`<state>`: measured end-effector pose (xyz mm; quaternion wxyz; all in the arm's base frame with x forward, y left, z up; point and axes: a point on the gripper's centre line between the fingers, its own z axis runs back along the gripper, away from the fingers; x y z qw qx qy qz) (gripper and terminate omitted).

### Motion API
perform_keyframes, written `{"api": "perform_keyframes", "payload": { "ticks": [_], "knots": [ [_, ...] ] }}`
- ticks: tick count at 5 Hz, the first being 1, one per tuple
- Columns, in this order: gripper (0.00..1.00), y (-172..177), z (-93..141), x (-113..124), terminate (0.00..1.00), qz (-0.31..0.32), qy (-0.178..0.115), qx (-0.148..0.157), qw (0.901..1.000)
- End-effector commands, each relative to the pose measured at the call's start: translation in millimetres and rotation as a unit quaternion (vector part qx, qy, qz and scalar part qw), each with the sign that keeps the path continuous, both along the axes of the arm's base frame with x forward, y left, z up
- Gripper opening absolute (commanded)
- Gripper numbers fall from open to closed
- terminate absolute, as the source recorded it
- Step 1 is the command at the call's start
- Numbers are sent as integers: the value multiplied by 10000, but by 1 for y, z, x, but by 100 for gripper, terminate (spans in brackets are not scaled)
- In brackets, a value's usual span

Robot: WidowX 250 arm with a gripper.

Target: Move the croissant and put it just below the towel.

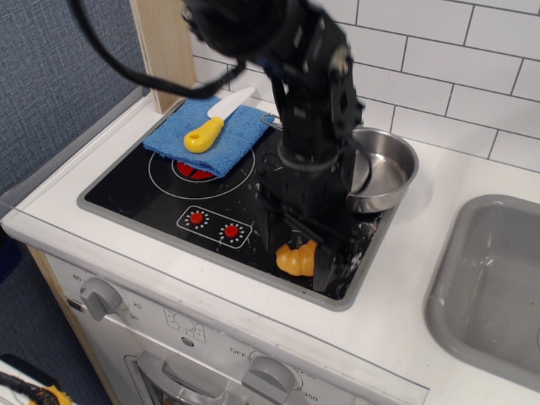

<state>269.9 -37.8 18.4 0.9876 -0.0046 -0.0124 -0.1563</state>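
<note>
The golden-orange croissant (296,257) lies on the front right part of the black stovetop (135,181); only its left end shows, the rest is hidden by the arm. My black gripper (302,251) is down over it, one finger (276,221) to the croissant's left and the other finger (327,261) to its right. The jaws stand apart on either side of it; contact cannot be judged. The bright blue towel (232,143) lies at the back left of the stovetop with a yellow-handled white toy knife (211,122) on it.
A steel pan (386,164) stands on the back right burner, right behind the gripper. A grey sink (498,287) is at the right. Two red knobs (213,224) are printed at the stovetop's front. A wooden post (164,51) stands at the back left.
</note>
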Motion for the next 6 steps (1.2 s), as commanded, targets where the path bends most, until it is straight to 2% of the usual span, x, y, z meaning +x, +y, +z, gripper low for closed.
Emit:
{"api": "perform_keyframes", "payload": {
  "ticks": [1,2,3,4,5,6],
  "knots": [
    [100,-3,-1,25,0,65,-192,-11,9998],
    [100,-5,-6,26,0,55,-116,-12,9999],
    [0,-7,-7,24,0,22,-102,42,9999],
    [0,-7,1,25,0,4,-185,14,9998],
    [0,7,32,30,0,103,-434,24,9990],
    [0,37,69,32,0,332,-789,-37,9963]
  ]
}}
